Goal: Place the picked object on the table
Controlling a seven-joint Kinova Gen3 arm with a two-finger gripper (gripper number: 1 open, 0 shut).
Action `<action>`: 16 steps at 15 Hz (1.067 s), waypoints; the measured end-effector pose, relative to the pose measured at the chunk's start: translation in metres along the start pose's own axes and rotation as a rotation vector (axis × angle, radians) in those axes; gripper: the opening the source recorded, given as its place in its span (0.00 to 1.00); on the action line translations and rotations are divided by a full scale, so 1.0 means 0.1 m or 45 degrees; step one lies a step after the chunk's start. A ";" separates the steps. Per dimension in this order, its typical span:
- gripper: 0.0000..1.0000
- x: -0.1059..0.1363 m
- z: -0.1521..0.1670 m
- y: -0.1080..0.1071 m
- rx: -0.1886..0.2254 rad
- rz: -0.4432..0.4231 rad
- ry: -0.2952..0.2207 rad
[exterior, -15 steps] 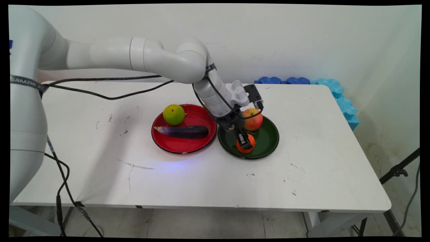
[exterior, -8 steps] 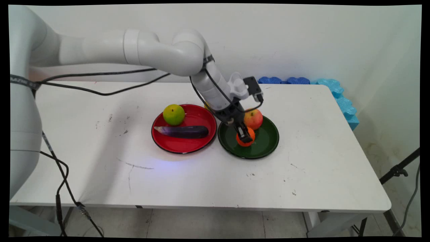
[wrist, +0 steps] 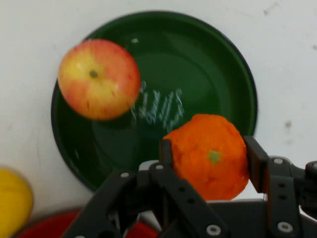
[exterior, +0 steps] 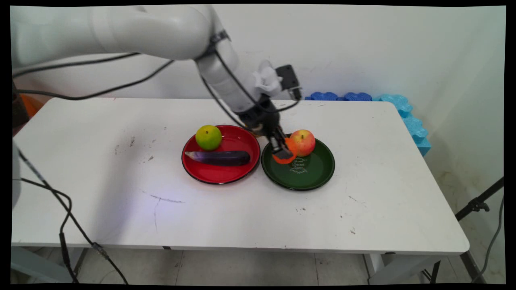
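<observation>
My gripper (exterior: 283,152) (wrist: 208,158) is shut on an orange (exterior: 287,154) (wrist: 210,156) and holds it lifted above the left part of the green plate (exterior: 312,177) (wrist: 218,64). A red-yellow apple (exterior: 303,142) (wrist: 98,79) stays on that plate's far side, just right of the held orange. In the hand view white lettering shows on the plate's bare middle.
A red plate (exterior: 209,171) left of the green one carries a green apple (exterior: 208,137) and a dark eggplant (exterior: 219,158). A yellow fruit (wrist: 12,201) lies beside the plates, behind the arm. Blue foam pieces (exterior: 399,108) line the table's far right corner.
The gripper has risen from the green plate with the orange in it and moved back and left. The plate's middle now lies bare.
</observation>
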 end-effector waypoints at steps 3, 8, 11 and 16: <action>0.00 -0.23 -0.26 0.07 -0.012 0.016 -0.023; 0.00 -0.68 -0.40 0.23 -0.039 0.059 -0.063; 0.00 -0.90 -0.24 0.31 -0.059 0.094 -0.064; 0.00 -1.09 0.08 0.35 -0.066 0.115 -0.056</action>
